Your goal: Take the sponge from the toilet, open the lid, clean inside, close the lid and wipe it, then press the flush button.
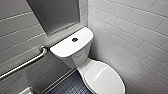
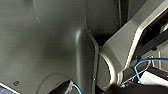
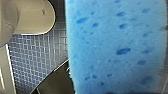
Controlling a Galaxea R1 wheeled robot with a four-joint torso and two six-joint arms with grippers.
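White glossy ceramic, head view: the toilet (image 1: 75, 55) stands against tiled walls. Its lid (image 1: 105, 77) is down over the bowl, at 5 o'clock from the tank. The flush button (image 1: 74, 39) sits in the tank cover. A steel grab bar (image 1: 25, 63) runs at 9 o'clock from the tank, and the dark mosaic floor (image 1: 72, 87) lies at 6 o'clock.

Left wrist view: grey robot housing (image 2: 50, 45) and a blue cable (image 2: 145, 61). The left gripper's state cannot be told.

Right wrist view: the sponge (image 3: 115, 47) hangs close before the camera, clear of the floor, with the right gripper clamped on it.

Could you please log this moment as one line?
sponge: at right wrist, above tiled floor | lid: closed | flush button: on tank, nothing touching
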